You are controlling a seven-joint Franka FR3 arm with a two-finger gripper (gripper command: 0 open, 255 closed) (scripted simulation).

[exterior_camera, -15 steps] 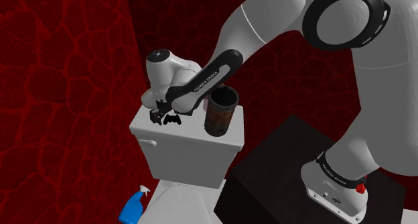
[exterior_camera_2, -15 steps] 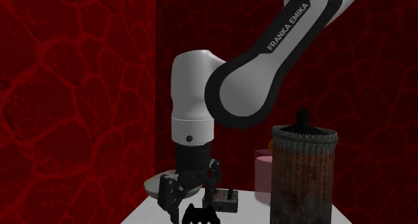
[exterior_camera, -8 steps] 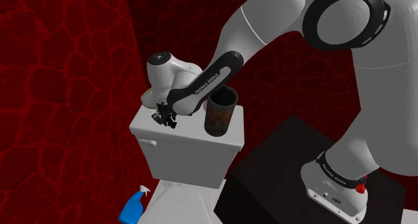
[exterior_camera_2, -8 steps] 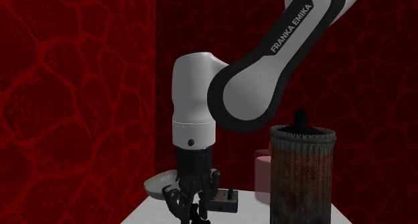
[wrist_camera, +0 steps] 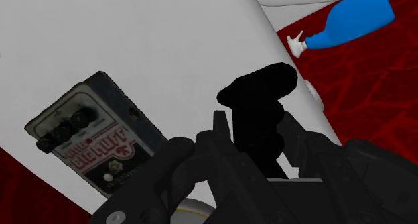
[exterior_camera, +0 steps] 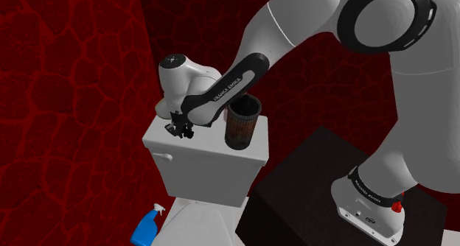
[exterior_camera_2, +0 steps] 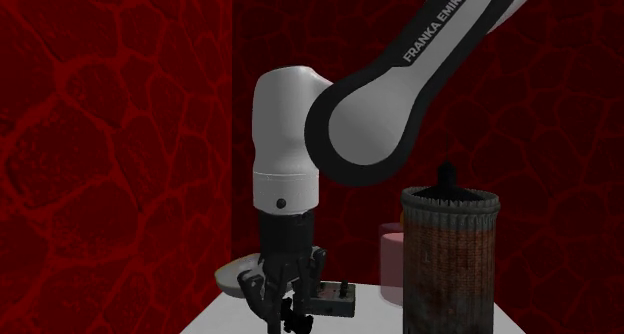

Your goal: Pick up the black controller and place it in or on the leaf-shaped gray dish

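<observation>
From the shoulder, the black gripper [exterior_camera: 180, 127] hangs low over the white toilet tank [exterior_camera: 210, 163] beside a rusty cylindrical holder [exterior_camera: 242, 123]; the second exterior view sets it just beside the pale gray dish [exterior_camera_2: 230, 275]; at the wrist, its fingers clasp the black controller [wrist_camera: 258, 115] above the tank lid, near a guitar pedal [wrist_camera: 94, 139].

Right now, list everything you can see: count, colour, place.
controller: one, black, clasped between the gripper's fingers
dish: one, pale grey, on the tank by the gripper
pedal: one, grey with red lettering, on the tank
brush holder: one, brown, on the tank
jar: one, pink, beside the brush holder
spray bottle: one, blue, below the tank
tank: one, white, against red wall
stand: one, black
arm: one, white
gripper: one, black, shut on controller
</observation>
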